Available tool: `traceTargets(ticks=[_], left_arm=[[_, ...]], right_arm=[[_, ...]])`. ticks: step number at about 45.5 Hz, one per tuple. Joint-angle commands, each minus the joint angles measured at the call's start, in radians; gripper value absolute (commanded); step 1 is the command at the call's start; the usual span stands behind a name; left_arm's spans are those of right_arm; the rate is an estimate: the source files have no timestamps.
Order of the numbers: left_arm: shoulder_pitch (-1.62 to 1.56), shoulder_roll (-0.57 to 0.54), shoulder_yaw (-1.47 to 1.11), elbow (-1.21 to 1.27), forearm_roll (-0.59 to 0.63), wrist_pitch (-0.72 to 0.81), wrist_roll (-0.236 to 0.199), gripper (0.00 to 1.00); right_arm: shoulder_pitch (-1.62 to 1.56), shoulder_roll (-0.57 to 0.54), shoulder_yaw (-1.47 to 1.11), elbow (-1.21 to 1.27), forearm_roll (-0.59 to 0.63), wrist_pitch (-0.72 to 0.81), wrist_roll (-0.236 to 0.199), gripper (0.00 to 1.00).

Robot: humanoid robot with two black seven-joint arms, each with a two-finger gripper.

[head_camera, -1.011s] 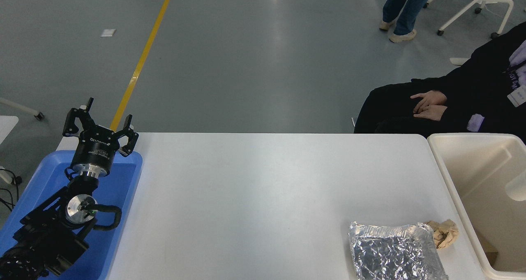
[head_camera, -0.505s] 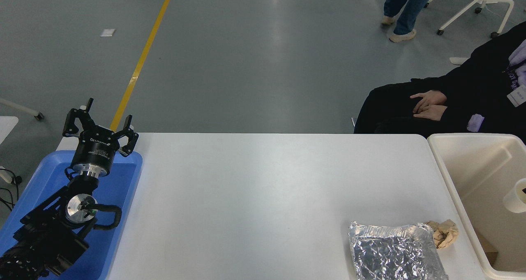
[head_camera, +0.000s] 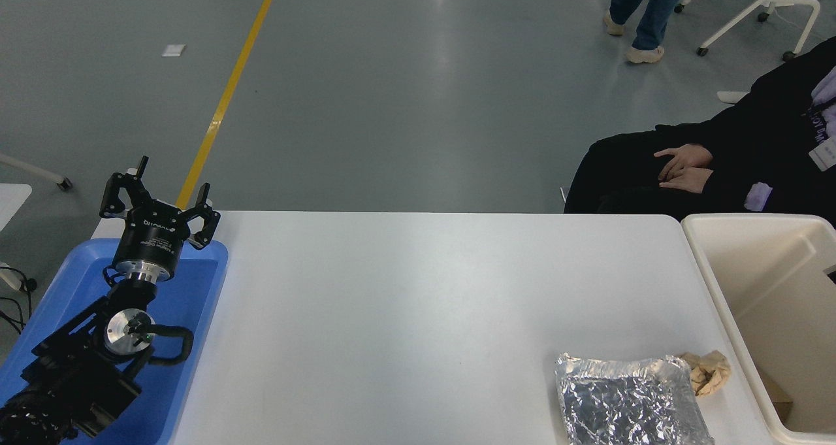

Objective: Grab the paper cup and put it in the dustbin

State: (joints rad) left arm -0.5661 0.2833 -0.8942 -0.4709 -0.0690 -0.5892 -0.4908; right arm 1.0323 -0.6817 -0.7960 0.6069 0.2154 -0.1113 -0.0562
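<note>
The small white paper cup is nowhere in view, the cream-white rectangular plastic dustbin sits at the bench's right edge, and the parked left tool, fingers apart, stands far across at the left edge.

tray at table's left edge, dustbin at right, foil packet beside paper wad near front right

1 dustbin, 1 blue tray, 1 foil packet. 1 brown paper wad, 1 gripper. 2 people.
</note>
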Motion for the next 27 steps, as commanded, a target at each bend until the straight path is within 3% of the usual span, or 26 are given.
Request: traceTargets(ticks=[1,10,19,27], left_arm=[[0.000,0.001,0.000,0.000,0.000,-0.001,0.000,0.99],[0.000,0.001,0.000,0.000,0.000,-0.001,0.000,0.99],[0.000,0.001,0.000,0.000,0.000,-0.001,0.000,0.99],[0.000,0.001,0.000,0.001,0.000,-0.001,0.000,0.99]], right_arm=[[0.452,-0.099,-0.276,0.447,0.001,0.079,0.001,1.00],[0.816,0.014,-0.564,0.571,0.001,0.362,0.001,1.00],[1.014,0.079,-0.706,0.571,-0.007,0.829,-0.001,1.00],[1.101,0.197,-0.706,0.605,-0.057,0.897,0.001,1.00]])
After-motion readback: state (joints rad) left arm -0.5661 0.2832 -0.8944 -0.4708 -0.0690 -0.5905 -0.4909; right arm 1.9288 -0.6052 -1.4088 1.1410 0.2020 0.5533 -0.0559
